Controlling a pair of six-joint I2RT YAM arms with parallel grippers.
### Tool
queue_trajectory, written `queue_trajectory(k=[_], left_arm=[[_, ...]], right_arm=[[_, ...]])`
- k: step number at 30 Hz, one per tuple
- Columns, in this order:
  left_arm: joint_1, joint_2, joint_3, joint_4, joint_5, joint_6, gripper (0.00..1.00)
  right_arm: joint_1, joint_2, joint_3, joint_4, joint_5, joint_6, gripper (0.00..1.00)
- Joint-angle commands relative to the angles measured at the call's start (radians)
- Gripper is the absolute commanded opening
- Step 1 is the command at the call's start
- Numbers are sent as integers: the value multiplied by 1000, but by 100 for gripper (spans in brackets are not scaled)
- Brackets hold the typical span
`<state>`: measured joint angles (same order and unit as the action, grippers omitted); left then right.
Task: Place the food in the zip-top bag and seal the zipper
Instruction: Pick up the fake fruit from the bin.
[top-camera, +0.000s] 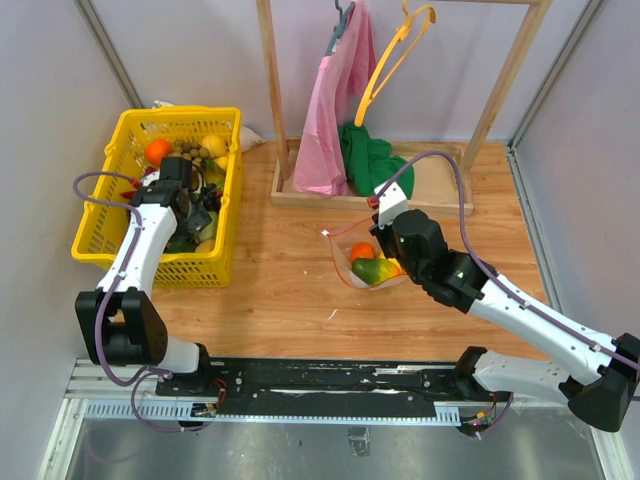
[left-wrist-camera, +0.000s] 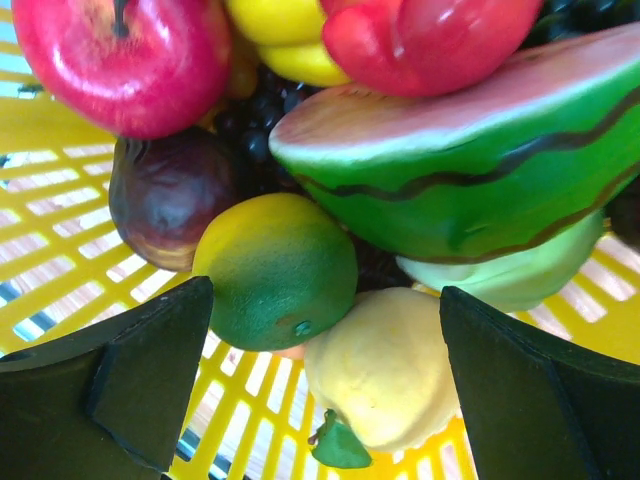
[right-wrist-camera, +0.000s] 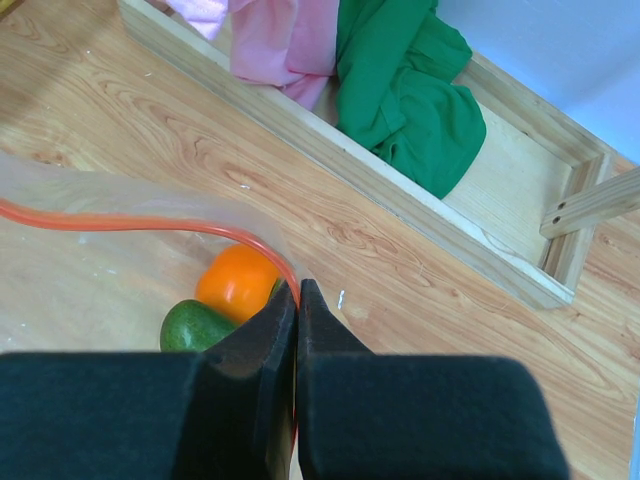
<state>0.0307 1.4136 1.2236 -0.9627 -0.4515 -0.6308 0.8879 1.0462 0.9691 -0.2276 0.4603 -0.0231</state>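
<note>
Food (top-camera: 158, 150) crowds the basket (top-camera: 100, 215), so our wide-open left jaws may pinch lime (left-wrist-camera: 275, 270) and lemon (left-wrist-camera: 385, 365) together, while the zipper (right-wrist-camera: 150, 224) may slip from our right jaws, clamped on it.

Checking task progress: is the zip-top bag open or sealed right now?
Open. The right pincer is shut on the zipper strip, which bows out unsealed; an orange and a green fruit sit inside the zip-top bag.

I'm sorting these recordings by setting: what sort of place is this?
Probably a robot test cell: plain grey partition walls enclose a wooden tabletop, and a yellow plastic basket of toy fruit and a wooden clothes rack look like staged props.
</note>
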Motion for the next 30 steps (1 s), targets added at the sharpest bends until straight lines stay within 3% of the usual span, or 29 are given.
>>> queue_trajectory(k=[1, 6, 16, 27, 30], left_arm=[[6, -9, 57, 105, 3, 85, 99], [3, 14, 90, 154, 41, 203, 99], [-46, 167, 217, 141, -36, 354, 99], [-63, 337, 327, 69, -100, 377, 99], [-63, 357, 330, 60, -120, 375, 94]], right_arm=[[-10, -22, -12, 39, -4, 9, 1], [-10, -19, -12, 39, -3, 9, 1], [-10, -10, -11, 38, -4, 9, 1], [-9, -9, -10, 38, -3, 6, 1], [-10, -8, -10, 38, -4, 6, 1]])
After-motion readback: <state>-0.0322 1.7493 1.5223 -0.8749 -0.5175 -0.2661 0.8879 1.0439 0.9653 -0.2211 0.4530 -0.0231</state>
